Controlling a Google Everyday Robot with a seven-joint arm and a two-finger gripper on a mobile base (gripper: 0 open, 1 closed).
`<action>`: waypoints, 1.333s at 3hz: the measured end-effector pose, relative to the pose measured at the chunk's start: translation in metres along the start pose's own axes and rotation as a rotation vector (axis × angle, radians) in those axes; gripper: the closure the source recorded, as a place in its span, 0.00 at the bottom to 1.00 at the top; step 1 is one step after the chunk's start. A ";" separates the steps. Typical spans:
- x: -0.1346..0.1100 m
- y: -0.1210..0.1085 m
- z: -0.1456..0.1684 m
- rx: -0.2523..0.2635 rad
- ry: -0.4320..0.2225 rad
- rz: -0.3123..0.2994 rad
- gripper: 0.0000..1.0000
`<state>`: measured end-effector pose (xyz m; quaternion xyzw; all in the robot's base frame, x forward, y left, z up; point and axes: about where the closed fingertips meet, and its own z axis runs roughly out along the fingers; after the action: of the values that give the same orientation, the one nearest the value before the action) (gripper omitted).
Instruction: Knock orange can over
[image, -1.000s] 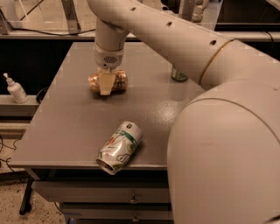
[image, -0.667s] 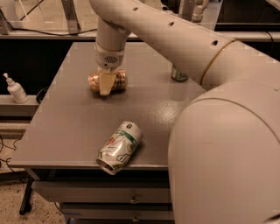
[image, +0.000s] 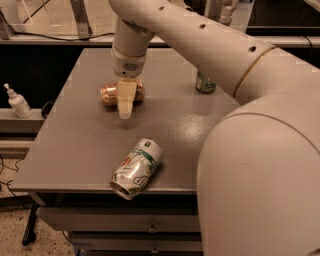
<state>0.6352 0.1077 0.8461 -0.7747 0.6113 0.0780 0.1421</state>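
Observation:
The orange can (image: 110, 94) lies on its side on the grey table (image: 75, 145), at the back left. It is coppery orange, and its middle is hidden behind my gripper. My gripper (image: 125, 107) hangs from the arm that reaches in from the upper right. It stands straight down in front of the can, its cream fingers (image: 125, 100) across the can's middle and their tips at the table just in front of it.
A white can with green and red markings (image: 136, 168) lies on its side at the table's front edge. A green can (image: 205, 83) stands at the back right, partly behind my arm. A white pump bottle (image: 18, 102) stands on a ledge to the left.
The gripper's fingertips have shifted slightly toward the front of the table. The orange can lies on its side as before.

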 end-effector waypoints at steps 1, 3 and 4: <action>0.005 0.000 -0.005 0.007 -0.032 0.022 0.00; 0.056 -0.007 -0.087 0.143 -0.174 0.142 0.00; 0.088 0.004 -0.141 0.214 -0.197 0.183 0.00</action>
<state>0.6450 -0.0192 0.9527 -0.6850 0.6670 0.1007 0.2752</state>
